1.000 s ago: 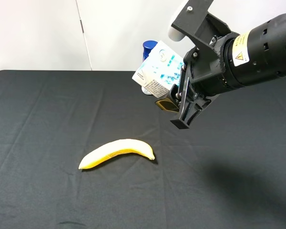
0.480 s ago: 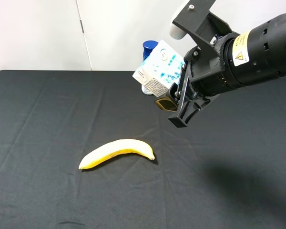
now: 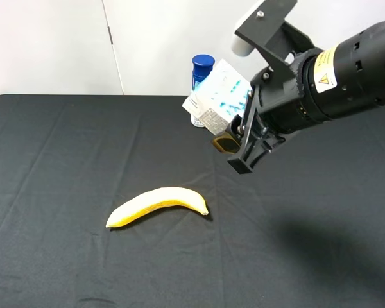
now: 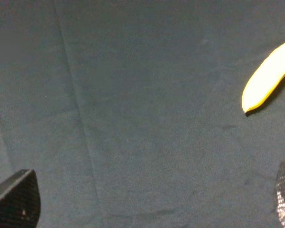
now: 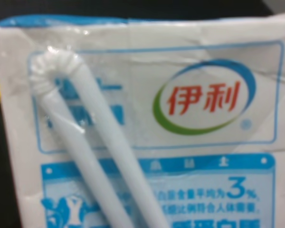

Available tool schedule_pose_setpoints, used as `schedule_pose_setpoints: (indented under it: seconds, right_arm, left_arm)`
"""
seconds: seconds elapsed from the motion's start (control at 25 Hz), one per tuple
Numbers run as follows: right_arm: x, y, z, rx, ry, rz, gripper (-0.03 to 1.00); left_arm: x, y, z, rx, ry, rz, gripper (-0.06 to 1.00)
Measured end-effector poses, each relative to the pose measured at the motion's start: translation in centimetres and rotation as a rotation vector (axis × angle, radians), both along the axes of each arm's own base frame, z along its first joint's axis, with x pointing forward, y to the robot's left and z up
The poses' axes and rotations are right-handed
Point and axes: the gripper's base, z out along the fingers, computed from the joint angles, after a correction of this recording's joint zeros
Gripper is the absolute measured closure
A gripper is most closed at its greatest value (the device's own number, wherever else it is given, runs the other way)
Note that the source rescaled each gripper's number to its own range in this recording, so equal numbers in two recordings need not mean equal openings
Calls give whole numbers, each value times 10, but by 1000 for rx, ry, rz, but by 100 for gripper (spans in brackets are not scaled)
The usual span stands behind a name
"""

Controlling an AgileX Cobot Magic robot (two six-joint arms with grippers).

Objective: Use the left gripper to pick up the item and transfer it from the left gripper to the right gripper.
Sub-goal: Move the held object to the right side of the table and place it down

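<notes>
Black right hand [image 3: 234, 146] is clamped on the white carton [image 3: 219, 102], holding it tilted in the air above the dark surface [image 3: 64, 160], just in front of the blue-capped can [image 3: 203, 66]. The left hand [image 4: 149, 204] is spread wide and empty over the cloth, near the banana [image 3: 157, 205].

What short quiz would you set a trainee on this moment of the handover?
1. True or false: the right gripper holds the carton clear of the table.
2. Which thing lies flat on the table? A: banana. B: spoon. C: cup.
3. Fill in: the left gripper is ____, with nothing between its fingers.

Key: 1 true; 2 A; 3 open.
</notes>
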Motion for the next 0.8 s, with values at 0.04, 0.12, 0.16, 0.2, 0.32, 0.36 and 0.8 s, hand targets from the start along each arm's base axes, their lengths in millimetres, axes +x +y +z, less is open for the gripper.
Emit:
schedule_pose_setpoints:
  seconds: [0.04,0.12,0.16,0.2,0.32,0.36,0.8]
  right_arm:
    - [-1,-1,-1,-6,15,-9,97]
    - [-2,-3,-3,-22,54,-37,97]
    - [-3,-4,-4,-29,70,-50,97]
    - [-3,-4,-4,-29,70,-50,97]
    - [-2,-12,-8,-36,152,-160,97]
    - [1,-17,-9,-34,174,-208,97]
    - [44,-88,-13,-8,247,-613,97]
  left_arm:
    - [0,0,0,0,0,0,-3]
    - [0,0,0,0,0,0,-3]
    - [0,0,0,0,0,1,-3]
    - [0,0,0,0,0,6,-3]
    - [0,0,0,1,-1,58,-3]
    - [0,0,0,1,-1,82,-3]
    - [0,0,0,2,-1,242,-3]
